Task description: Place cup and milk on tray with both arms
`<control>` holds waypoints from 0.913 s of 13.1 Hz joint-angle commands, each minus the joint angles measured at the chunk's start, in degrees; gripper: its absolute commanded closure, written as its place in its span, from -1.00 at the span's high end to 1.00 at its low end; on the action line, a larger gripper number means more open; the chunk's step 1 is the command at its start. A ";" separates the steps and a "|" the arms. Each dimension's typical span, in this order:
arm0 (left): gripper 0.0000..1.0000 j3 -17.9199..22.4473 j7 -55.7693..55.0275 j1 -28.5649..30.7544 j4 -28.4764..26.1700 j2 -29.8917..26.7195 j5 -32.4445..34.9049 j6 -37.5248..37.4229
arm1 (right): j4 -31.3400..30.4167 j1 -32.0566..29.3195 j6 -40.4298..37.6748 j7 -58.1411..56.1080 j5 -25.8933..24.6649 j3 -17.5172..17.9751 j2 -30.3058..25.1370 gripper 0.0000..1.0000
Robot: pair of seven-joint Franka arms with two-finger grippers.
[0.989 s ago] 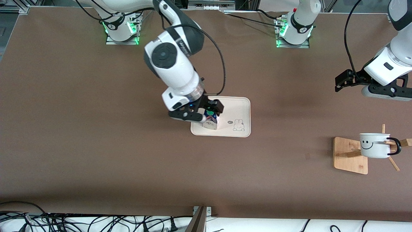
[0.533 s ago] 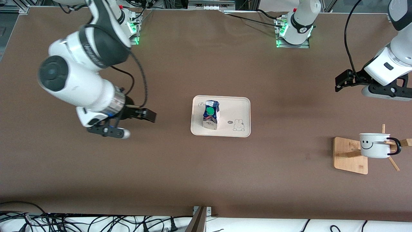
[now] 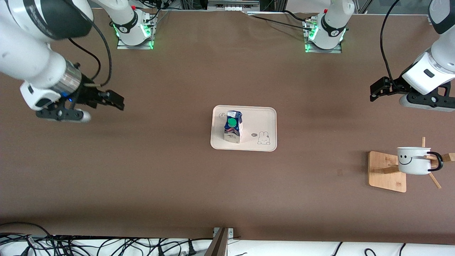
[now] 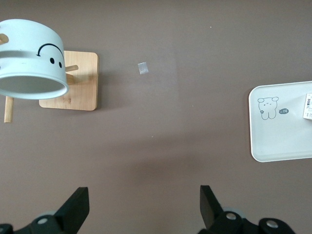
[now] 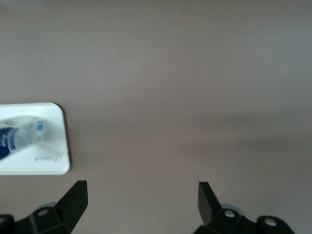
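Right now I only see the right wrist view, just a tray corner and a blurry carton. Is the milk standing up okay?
Observer: Yes, the milk stands upright on the tray, green cap on top.
Operator: Where's the smiley cup?
Observer: The cup hangs on a wooden rack toward the left arm's end of the table, not on the tray.
Operator: Is the other hand grabbing it?
Observer: No. The left gripper hangs open above the table, apart from the cup, holding nothing.
Operator: And mine?
Observer: The right gripper is open and empty too.
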 commanded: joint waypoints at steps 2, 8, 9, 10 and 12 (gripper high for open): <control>1.00 -0.31 -0.59 0.10 1.76 0.52 0.60 -1.45 | -8.18 -8.67 1.55 -7.93 -1.98 6.41 -7.92 1.00; 1.00 -0.23 -0.59 0.10 1.76 0.61 0.60 -1.45 | -6.08 -8.68 1.47 -8.29 -4.96 6.59 -5.99 1.00; 1.00 -0.31 -0.59 0.10 1.76 0.52 0.60 -1.45 | -5.72 -8.68 1.47 -8.20 -5.75 6.59 -5.99 1.00; 1.00 -0.31 -0.68 0.01 1.76 0.52 0.60 -1.45 | -5.63 -8.76 1.29 -8.29 -6.11 6.51 -6.08 1.00; 1.00 -0.31 -0.60 -0.08 1.76 0.61 0.60 -1.45 | -4.67 -8.76 1.29 -8.20 -6.20 6.42 -5.99 1.00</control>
